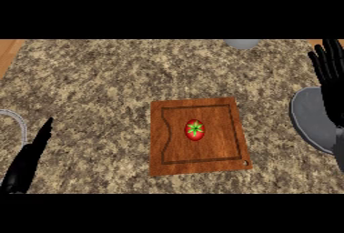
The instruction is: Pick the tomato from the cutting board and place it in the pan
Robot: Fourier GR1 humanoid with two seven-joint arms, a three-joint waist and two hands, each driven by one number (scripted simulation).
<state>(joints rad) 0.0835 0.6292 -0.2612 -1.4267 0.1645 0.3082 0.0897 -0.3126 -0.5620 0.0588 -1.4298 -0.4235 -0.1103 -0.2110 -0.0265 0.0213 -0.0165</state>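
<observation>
Sitting near the middle of the cutting board (pixel 201 157), the tomato (pixel 194 129) is showing its green star-shaped top to me; both my hands are staying apart from it. The wooden board is lying flat on the speckled stone surface (pixel 101 82), slightly turned, with a groove running round inside its edge and a small hole at its near right corner; the grey pan (pixel 309 118) is lying to the right of the board, apart from it, and is running partly out of view at the right edge. My right hand (pixel 334 91) is showing at the upper right, overlapping the pan's right side, its fingers straight and pointing away from me, released and grasping nothing; my left hand (pixel 27 159) is showing at the lower left, well apart from the board, seen edge-on, its fingers stretched straight and holding nothing. A thin pale curved rim (pixel 19 119) is showing near it at the left edge; a grey rounded object (pixel 242 43) is peeking in at the top.
</observation>
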